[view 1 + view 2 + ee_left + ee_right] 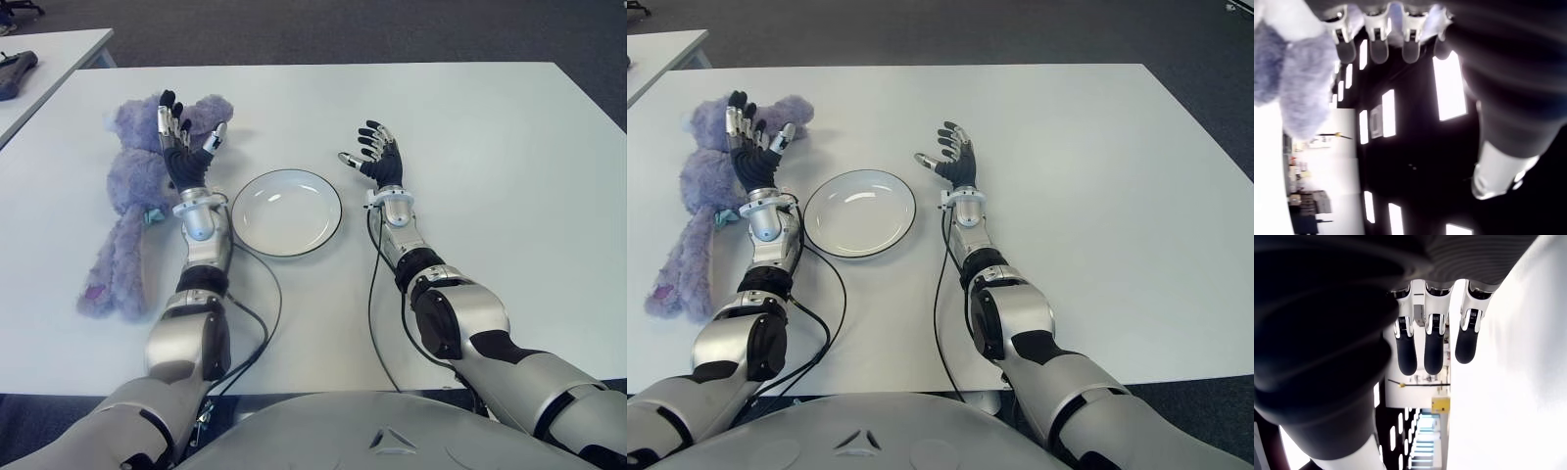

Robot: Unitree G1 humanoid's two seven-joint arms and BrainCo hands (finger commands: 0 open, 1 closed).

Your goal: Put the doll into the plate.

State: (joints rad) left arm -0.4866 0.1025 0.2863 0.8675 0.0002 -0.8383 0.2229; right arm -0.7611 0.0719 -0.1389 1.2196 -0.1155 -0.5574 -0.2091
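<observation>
A purple plush doll [132, 196] lies stretched out on the white table [490, 176] at the left, its head toward the far side. The white plate [286, 211] with a dark rim sits empty in the middle. My left hand [188, 142] is raised palm-up with spread fingers, right beside the doll's head and to the left of the plate, holding nothing. In the left wrist view purple fur [1298, 83] shows next to the straight fingers [1378, 44]. My right hand [377, 155] shows open, just right of the plate.
A second white table [49, 59] with a dark object [15, 70] stands at the far left. Black cables [265, 304] run along the table beside both forearms. Bare tabletop stretches to the right of my right arm.
</observation>
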